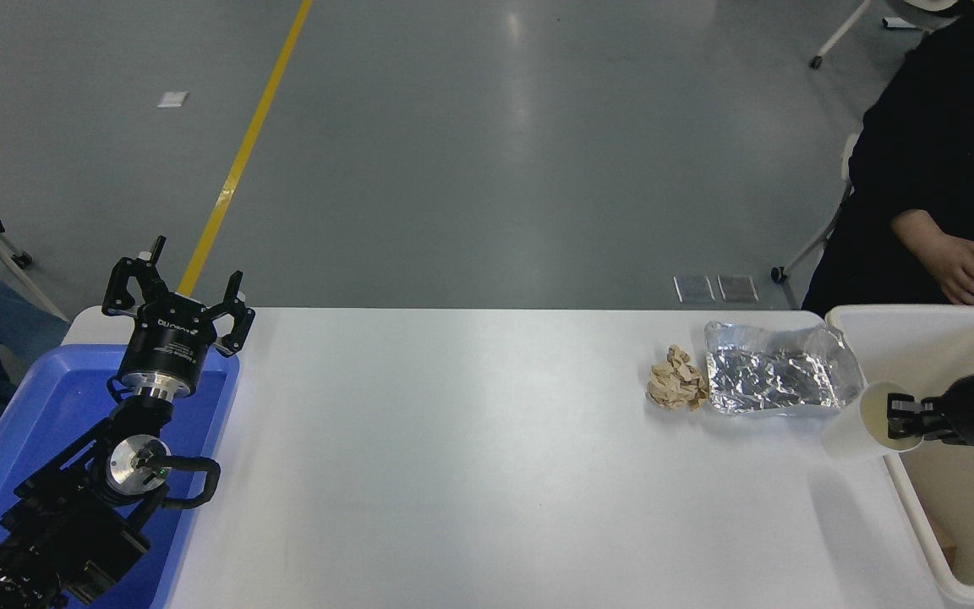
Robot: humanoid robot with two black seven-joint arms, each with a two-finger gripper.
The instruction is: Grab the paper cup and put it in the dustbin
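Observation:
The white paper cup [855, 430] is held off the table, tilted with its cream mouth facing right, just left of the dustbin's near-left rim. My right gripper [904, 417] comes in from the right edge over the dustbin and is shut on the cup's rim. The cream-white dustbin [918, 324] stands at the table's right end, partly cut off by the frame. My left gripper [178, 292] is parked at the lower left above the blue tray, fingers spread open and empty.
A crumpled silver foil bag [779, 370] and a tan paper wad [675, 380] lie just behind and left of the cup. A blue tray [47, 397] sits at the left. A person in black sits beyond the bin, hand [960, 271] near its far rim.

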